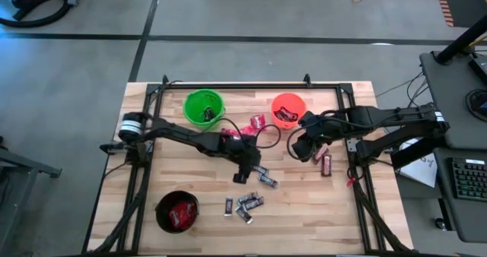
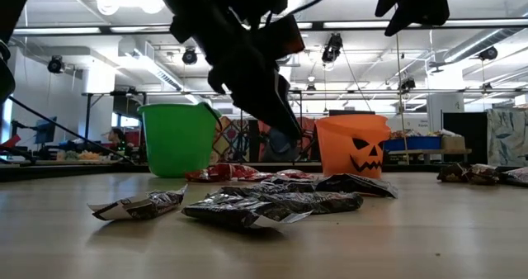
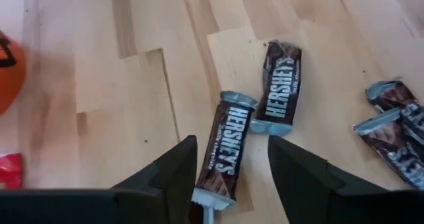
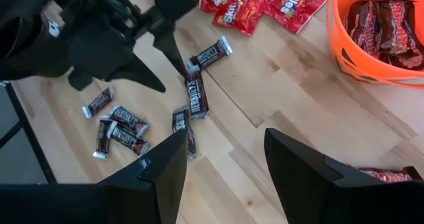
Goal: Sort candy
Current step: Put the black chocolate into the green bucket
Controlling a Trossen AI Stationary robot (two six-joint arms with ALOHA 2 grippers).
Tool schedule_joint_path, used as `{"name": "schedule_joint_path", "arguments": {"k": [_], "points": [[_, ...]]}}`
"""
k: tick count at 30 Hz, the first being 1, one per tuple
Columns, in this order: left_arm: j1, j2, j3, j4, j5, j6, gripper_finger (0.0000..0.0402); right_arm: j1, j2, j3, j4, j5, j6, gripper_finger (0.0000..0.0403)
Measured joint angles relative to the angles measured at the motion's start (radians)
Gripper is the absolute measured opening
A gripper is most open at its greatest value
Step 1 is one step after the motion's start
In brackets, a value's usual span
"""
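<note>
Though small beside the buckets, showed plainly as wrapped candy: black-silver bars lettered in white, bright red packets, dark brown-red bars. Lay scattered over the middle of the bench, black-silver bars loosely grouped toward the near edge, red packets between the green bucket and the orange bucket, brown-red bars at the right. Also filled the orange bucket with brown-red bars and the black bucket with red packets.

Reached in from the left and angled down over the central bars: left tool, fingers spread, straddling one black-silver bar without gripping it. Hung above the bench just beside the orange bucket: right tool, fingers likewise parted, holding nothing.
</note>
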Motion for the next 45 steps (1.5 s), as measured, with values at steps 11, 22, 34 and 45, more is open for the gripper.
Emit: {"name": "schedule_joint_path", "arguments": {"k": [11, 22, 34, 45], "points": [[-0.004, 0.072, 0.002, 0.056, 0.030, -0.022, 0.0220, 0.000, 0.000, 0.000, 0.000, 0.007, 0.000, 0.0192], [0.013, 0.144, -0.003, 0.065, 0.029, 0.018, 0.0203, 0.000, 0.000, 0.000, 0.000, 0.009, 0.007, 0.0192], [0.012, 0.172, -0.002, 0.069, 0.033, 0.030, 0.0132, 0.000, 0.000, 0.000, -0.001, 0.008, 0.008, 0.0192], [0.012, 0.152, 0.015, 0.043, 0.023, 0.024, 0.0044, 0.000, 0.000, 0.000, -0.001, 0.009, 0.006, 0.0192]]}}
